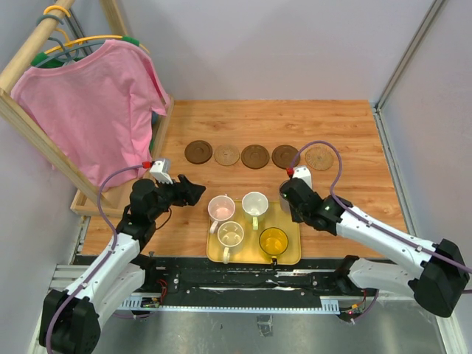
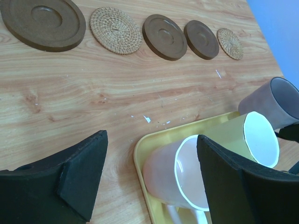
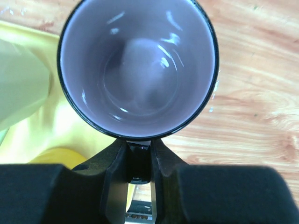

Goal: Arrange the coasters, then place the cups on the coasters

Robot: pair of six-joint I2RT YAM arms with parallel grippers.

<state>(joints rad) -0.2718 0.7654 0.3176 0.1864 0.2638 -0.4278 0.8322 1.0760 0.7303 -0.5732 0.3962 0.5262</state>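
Now the right gripper is clenched on the greyish purple cup by its handle, at the yellow tray's far right corner; the left gripper hangs released. Lift straight up, keep it level, and centre it over the nearest coaster.

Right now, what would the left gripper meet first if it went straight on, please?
The left gripper would most likely meet the pink cup on the yellow tray; depth is unclear, so the tray's rim might come first.
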